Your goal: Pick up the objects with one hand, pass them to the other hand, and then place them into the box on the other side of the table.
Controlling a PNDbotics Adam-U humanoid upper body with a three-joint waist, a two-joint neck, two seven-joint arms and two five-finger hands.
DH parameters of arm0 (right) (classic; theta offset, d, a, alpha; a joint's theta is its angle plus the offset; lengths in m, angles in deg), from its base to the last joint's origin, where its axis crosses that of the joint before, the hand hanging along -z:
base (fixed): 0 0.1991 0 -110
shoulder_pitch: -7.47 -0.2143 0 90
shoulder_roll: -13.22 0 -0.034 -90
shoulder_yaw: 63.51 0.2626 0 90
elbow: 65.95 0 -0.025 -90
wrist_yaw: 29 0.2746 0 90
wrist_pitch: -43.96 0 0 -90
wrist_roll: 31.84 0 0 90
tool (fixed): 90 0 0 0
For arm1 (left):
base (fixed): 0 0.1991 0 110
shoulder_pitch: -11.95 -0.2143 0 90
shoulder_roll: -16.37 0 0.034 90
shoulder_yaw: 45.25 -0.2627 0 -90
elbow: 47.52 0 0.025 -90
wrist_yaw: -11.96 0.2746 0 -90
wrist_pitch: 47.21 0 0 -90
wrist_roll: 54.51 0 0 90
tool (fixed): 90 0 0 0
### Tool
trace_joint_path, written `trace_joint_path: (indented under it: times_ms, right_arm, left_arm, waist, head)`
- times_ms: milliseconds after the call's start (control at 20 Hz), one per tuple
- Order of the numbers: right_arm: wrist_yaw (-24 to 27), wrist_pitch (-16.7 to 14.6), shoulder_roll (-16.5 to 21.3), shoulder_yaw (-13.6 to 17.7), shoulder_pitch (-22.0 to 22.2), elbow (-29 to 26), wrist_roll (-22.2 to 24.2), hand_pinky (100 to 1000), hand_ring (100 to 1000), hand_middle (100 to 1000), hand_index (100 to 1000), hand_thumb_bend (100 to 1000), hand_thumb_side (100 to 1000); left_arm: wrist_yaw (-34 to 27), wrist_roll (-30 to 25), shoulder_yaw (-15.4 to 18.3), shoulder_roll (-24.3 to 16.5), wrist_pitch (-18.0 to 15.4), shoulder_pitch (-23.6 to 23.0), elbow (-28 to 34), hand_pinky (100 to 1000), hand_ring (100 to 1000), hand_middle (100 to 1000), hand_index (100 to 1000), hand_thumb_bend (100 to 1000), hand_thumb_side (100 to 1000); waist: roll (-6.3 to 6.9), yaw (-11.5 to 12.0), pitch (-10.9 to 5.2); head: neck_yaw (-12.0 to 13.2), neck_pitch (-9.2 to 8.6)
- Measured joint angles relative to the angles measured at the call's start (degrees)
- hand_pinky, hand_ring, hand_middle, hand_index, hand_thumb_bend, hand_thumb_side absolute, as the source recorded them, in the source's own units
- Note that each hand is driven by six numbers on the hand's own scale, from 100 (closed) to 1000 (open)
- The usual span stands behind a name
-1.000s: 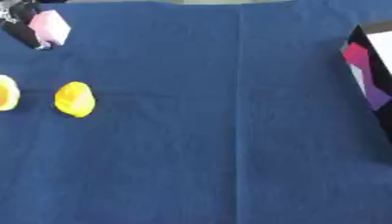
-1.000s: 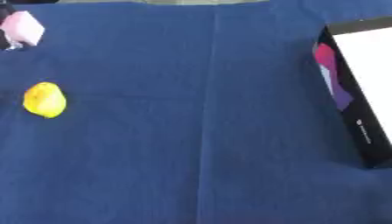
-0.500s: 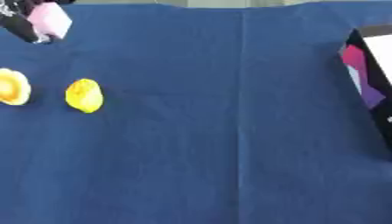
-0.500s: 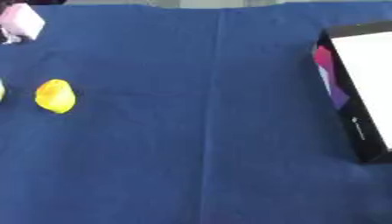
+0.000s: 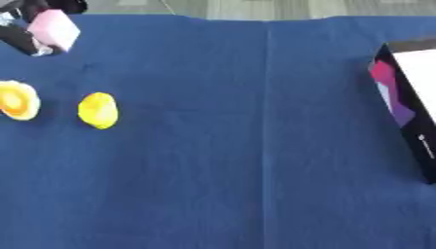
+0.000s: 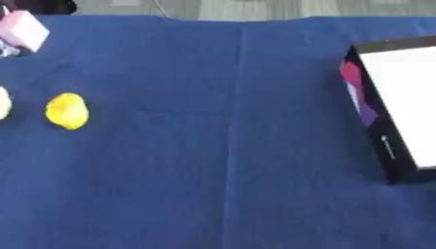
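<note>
You can't read any words or numbers here. The box (image 6: 381, 127) on your right has a tiny white mark on its black side wall (it may be a logo or small print), but it is too blurry to make out.

Cut off / unclear bits at edges

Left hand (image 5: 26, 29) at far left corner: only a dark part shows, rest out of frame; it has a pink block (image 5: 54, 29), but can't tell how the fingers sit on it, too blurred. Box (image 6: 400, 112) at right: cut by right edge in both views, far wall and inside mostly out of sight; small print on its near black side too small to read. Orange-yellow round thing (image 5: 17, 100) at left: barely a sliver in right eye view, blurred, can't tell what it is. Yellow lump (image 5: 99, 110) beside it: blurred, no detail.
</note>
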Motion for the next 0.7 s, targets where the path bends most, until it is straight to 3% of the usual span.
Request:
trace_joint_path:
  times_ms: [300,700]
  right_arm:
    - [2.7,-0.9,1.9,0.8,1.0,0.0,-0.7,890,1000,933,1000,100,488]
    - [5.8,-2.9,3.8,1.7,1.5,0.0,-1.3,888,1000,932,1000,100,470]
  left_arm:
    - [-4.7,1.4,-1.5,-0.5,0.3,-4.1,6.6,696,568,443,510,370,100]
    - [-11.4,6.1,-2.1,-0.3,4.7,-8.8,15.4,701,550,430,501,279,100]
  waist:
    - [-0.25,1.3,-1.58]
    - [-0.44,1.9,-3.06]
  head:
    - [-0.8,1.38]
    - [-1.8,2.59]
